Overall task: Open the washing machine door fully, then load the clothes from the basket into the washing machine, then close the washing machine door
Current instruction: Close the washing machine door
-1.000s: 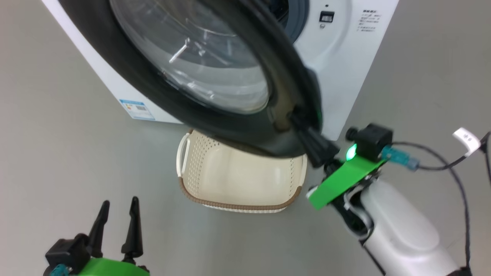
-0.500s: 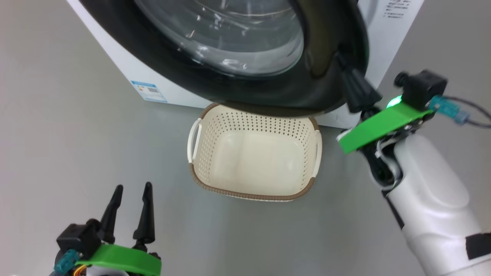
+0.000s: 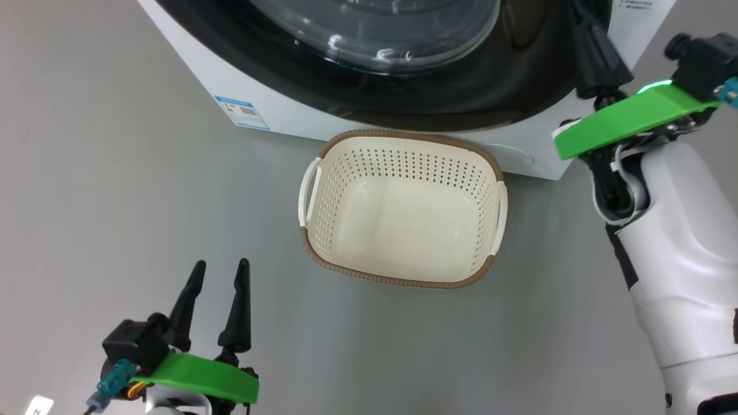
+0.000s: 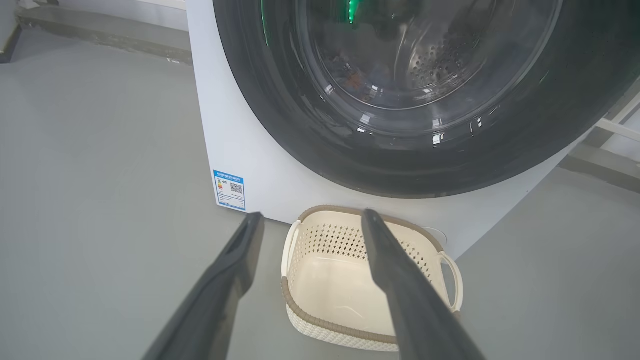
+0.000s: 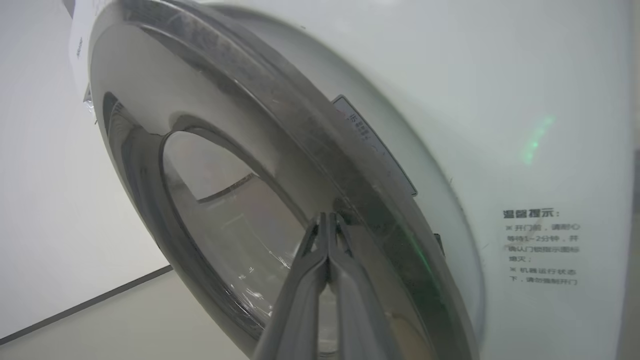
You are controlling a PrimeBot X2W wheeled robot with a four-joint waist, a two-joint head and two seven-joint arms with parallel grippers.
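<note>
The washing machine stands at the top of the head view. The washing machine door, a black ring around bulging glass, lies almost flat against its front. My right gripper is shut, empty, with its tips pressed on the door's right edge; the right wrist view shows the gripper against the ring. The basket sits empty on the floor below the door. Dim bluish clothes with orange specks show through the glass. My left gripper hangs open at the lower left, apart from the basket.
Grey floor surrounds the basket on the left, front and right. A blue label marks the machine's lower left front. My pale right forearm fills the right side. A wall base runs behind the machine.
The door has swung from half open to nearly flat against the machine, with my shut right gripper following its edge. The head camera has shifted, so the basket now shows whole. The left gripper stays open.
</note>
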